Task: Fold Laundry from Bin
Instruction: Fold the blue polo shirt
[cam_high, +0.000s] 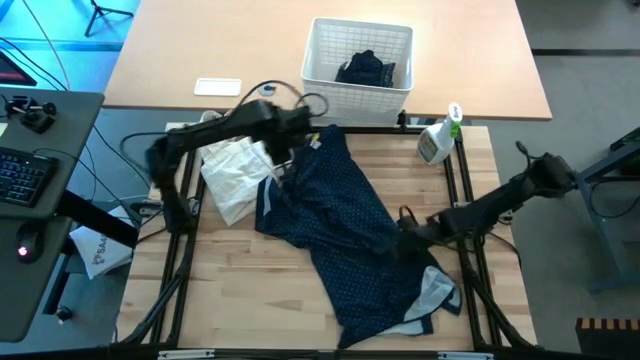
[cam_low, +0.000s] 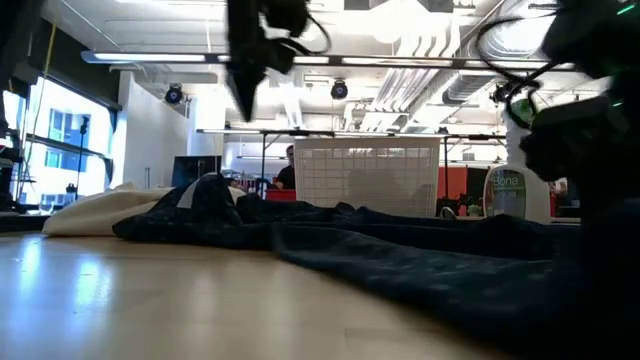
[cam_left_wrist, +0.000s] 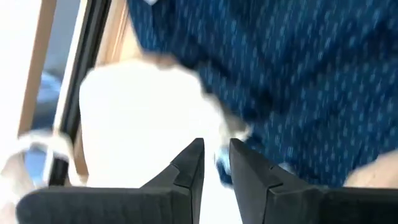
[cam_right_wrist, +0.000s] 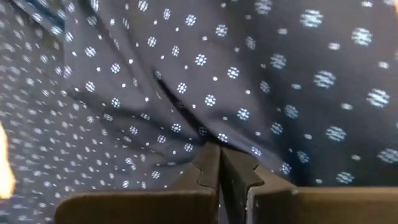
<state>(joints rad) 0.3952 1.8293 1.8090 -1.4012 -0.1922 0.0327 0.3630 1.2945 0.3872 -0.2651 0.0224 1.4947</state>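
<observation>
The navy shirt with tiny white dots lies spread and rumpled across the table's middle, its pale lining showing at the near end. My right gripper is low at the shirt's right edge, shut on it. My left gripper hangs raised above the shirt's far left end, beside the cream-white cloth bag. In the left wrist view its fingers stand a narrow gap apart with nothing between them. The white lattice bin stands on the far side with a dark navy piece inside. The plaid shirt is out of view. My right gripper pinches a fold of the dotted shirt between its two fingers, about midway along the shirt's right edge. The fingers come in low and slanting from the table's right. The cloth bunches at the fingertips while the shirt lies on the table.
A spray bottle stands at the far right, just inside the black frame rail. The cloth bag lies on the table's left part. Bare wood shows along the near left. Beyond the table in the low view is an office room with a person far off.
</observation>
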